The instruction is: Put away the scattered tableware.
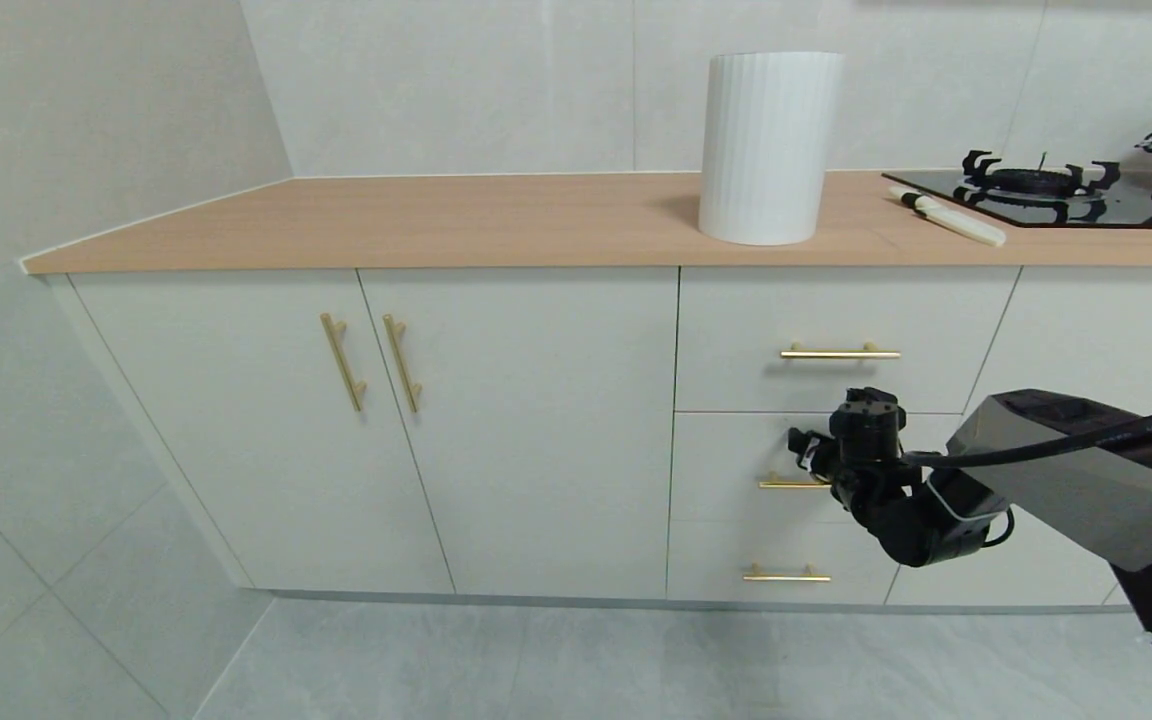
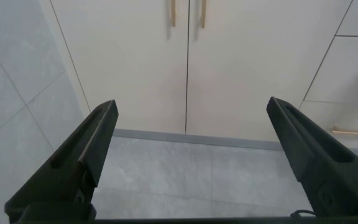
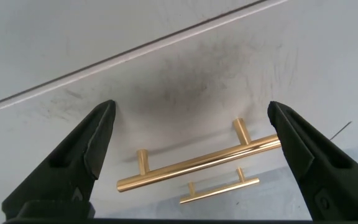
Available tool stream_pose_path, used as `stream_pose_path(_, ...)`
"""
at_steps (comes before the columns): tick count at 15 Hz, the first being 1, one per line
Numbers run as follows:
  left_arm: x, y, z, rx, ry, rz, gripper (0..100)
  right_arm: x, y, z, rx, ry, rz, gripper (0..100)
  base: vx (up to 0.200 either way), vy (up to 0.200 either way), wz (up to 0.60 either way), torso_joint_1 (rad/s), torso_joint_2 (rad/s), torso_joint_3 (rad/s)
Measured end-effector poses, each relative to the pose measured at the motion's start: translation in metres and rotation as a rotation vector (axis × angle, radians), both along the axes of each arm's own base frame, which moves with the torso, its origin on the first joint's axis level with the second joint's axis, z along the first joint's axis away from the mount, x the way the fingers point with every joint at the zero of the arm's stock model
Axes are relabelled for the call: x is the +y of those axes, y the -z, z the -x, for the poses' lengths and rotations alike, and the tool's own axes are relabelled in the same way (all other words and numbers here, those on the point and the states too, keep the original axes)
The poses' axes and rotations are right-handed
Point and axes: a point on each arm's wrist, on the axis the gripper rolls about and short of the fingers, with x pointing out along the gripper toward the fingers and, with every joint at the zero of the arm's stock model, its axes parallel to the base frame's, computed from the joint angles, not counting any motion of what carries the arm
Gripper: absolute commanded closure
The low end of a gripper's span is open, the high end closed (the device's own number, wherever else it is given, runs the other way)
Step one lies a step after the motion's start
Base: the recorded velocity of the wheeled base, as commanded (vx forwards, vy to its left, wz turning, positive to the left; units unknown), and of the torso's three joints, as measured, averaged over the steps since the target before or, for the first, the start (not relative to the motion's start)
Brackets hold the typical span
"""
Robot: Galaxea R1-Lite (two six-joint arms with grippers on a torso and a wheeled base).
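A cream-handled knife [image 1: 946, 215] lies on the wooden countertop [image 1: 436, 220] beside the hob. Near it stands a tall white ribbed container [image 1: 766, 150]. My right gripper [image 1: 808, 452] [image 3: 191, 107] is open and held close in front of the middle drawer, its fingers either side of and slightly above the gold drawer handle [image 1: 788, 484] [image 3: 197, 165] without touching it. My left gripper [image 2: 191, 106] is open with nothing in it, low down and facing the double cabinet doors [image 2: 188, 62] and the floor.
A black gas hob [image 1: 1066, 195] with a pan at its edge occupies the counter's right end. Gold handles mark the top drawer [image 1: 839, 352], the bottom drawer [image 1: 786, 575] [image 3: 219, 188] and the cabinet doors [image 1: 371, 360]. A tiled wall closes off the left side.
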Motion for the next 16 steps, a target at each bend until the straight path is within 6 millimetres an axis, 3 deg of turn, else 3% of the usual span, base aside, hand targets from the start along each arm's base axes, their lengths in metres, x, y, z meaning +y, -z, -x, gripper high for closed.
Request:
stream_pose_path(4, 0.000, 0.000, 0.000, 0.000, 0.000, 0.000, 0, -0.003, -0.009, 0.012, 0.006, 0.010, 0.002, 0, 0.000, 0.000, 0.00, 0.000, 0.00, 0.000)
stream_pose_path(6, 0.000, 0.000, 0.000, 0.000, 0.000, 0.000, 0, -0.001, -0.031, 0.034, 0.014, -0.009, 0.006, 0, 0.000, 0.000, 0.00, 0.000, 0.00, 0.000)
stream_pose_path(8, 0.000, 0.000, 0.000, 0.000, 0.001, 0.000, 0, -0.003, -0.066, 0.068, 0.005, -0.030, 0.016, 0, 0.000, 0.000, 0.00, 0.000, 0.00, 0.000)
stream_pose_path(11, 0.000, 0.000, 0.000, 0.000, 0.000, 0.000, 0, -0.018, -0.123, 0.139, -0.033, -0.060, 0.075, 0, 0.000, 0.000, 0.00, 0.000, 0.00, 0.000)
stream_pose_path(13, 0.000, 0.000, 0.000, 0.000, 0.000, 0.000, 0, -0.033, -0.155, 0.200, -0.081, -0.080, 0.133, 0, 0.000, 0.000, 0.00, 0.000, 0.00, 0.000)
stream_pose_path(16, 0.000, 0.000, 0.000, 0.000, 0.000, 0.000, 0, -0.057, -0.176, 0.290, -0.129, -0.077, 0.223, 0, 0.000, 0.000, 0.00, 0.000, 0.00, 0.000)
